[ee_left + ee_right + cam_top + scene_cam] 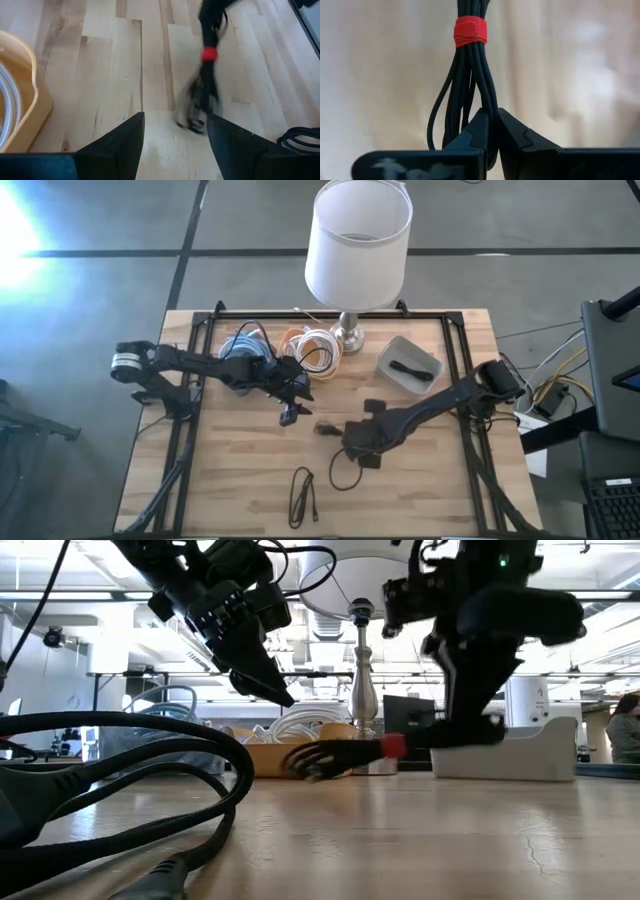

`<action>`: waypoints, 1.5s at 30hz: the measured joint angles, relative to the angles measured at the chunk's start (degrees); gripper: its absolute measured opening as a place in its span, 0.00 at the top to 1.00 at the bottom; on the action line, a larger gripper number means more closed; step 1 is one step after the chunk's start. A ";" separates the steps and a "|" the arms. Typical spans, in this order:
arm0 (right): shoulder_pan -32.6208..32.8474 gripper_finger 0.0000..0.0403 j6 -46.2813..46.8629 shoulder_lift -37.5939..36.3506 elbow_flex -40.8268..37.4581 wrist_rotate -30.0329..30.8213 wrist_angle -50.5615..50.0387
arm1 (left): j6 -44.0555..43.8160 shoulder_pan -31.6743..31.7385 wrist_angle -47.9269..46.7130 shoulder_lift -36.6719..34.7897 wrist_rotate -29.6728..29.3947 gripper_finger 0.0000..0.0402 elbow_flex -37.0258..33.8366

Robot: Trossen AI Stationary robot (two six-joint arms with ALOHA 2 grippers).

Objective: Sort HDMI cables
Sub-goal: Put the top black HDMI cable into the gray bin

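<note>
My left pincer [291, 408] hung with its jaws spread over the tabletop [230, 480] while my right pincer [352, 432] had clenched a black bundle [470, 80] mid-table, so I judged lifting it to the grey tray [432, 386] next.

Blk cable [303, 496] near table [420, 480] front edge

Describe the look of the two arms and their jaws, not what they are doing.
Both arms are dark, nearly black, built of slim jointed links. The left arm carries a pale grey ring near its base and black cables looping by its wrist. The right arm has a blocky dark wrist housing. The left gripper ends in flat, tapering matte black jaws; the right gripper has angular, stepped black jaws.
</note>
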 joint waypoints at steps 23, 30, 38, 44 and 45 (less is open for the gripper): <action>-9.51 0.96 18.40 -38.57 -27.50 20.47 -14.87 | 0.63 0.02 2.17 0.00 -0.02 0.46 -0.04; -16.09 0.95 19.44 -44.58 -37.08 20.58 -14.45 | 0.57 0.06 2.64 0.00 0.00 0.46 -0.04; -19.26 0.86 16.99 -44.42 -38.68 20.73 -12.48 | 0.48 0.04 4.06 0.00 -0.02 0.46 -0.04; -19.82 0.76 16.43 -42.25 -37.38 21.21 -11.86 | 0.17 0.00 4.83 0.00 0.00 0.46 -0.04; -19.82 0.75 16.29 -42.05 -37.05 21.40 -11.81 | 0.16 0.00 4.91 0.00 0.00 0.46 -0.04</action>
